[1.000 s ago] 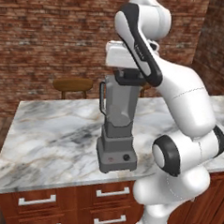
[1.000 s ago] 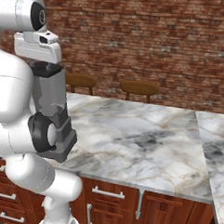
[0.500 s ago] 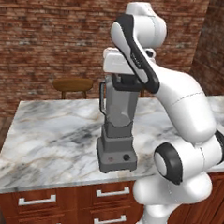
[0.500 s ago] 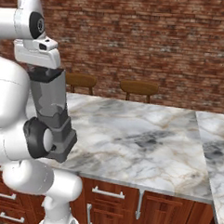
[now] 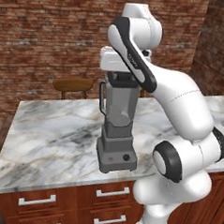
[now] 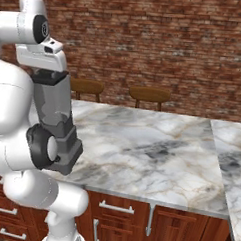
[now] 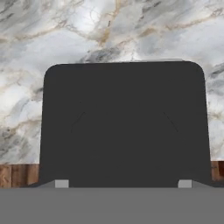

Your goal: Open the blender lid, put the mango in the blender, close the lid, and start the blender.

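Jaws' state hidden, gripper [image 7: 123, 183] directly over black blender lid [image 7: 123, 124], blender [image 5: 116, 133] on marble counter [image 5: 51, 143], no readable writing

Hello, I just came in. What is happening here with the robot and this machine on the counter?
The white robot arm has its gripper right over the blender, which stands on the marble counter. In the hand view the black blender lid lies directly below, with a finger showing at each side. The lid is at the top of the jar, and closing it seems to be the step in progress. Whether the fingers already touch the lid, I cannot tell.
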